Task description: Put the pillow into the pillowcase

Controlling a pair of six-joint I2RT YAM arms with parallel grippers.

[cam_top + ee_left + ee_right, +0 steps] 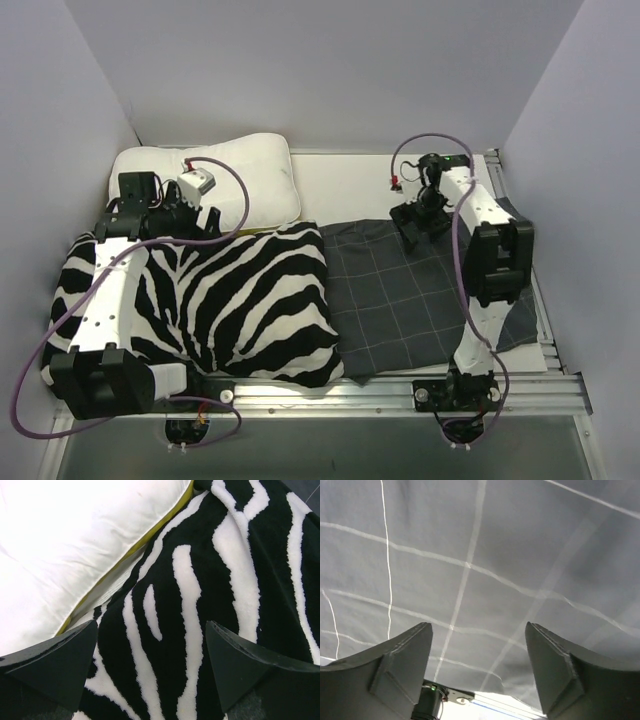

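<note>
The white quilted pillow (250, 180) lies at the back left, its yellow side edge (145, 537) against the zebra cushion. The dark grey checked pillowcase (420, 300) lies flat on the right of the table. My left gripper (212, 226) is open and empty, hovering over the zebra cushion's far edge just beside the pillow (65, 545); in the left wrist view the gripper (151, 625) has stripes between its fingers. My right gripper (420, 232) is open and empty above the far part of the pillowcase (485, 555); the right wrist view shows the gripper (477, 625) with checked fabric below it.
A large black-and-white zebra cushion (250, 300) fills the left front and overlaps the pillowcase's left edge. White walls close in the left, back and right. A metal rail (400, 390) runs along the near edge. Purple cables loop from both arms.
</note>
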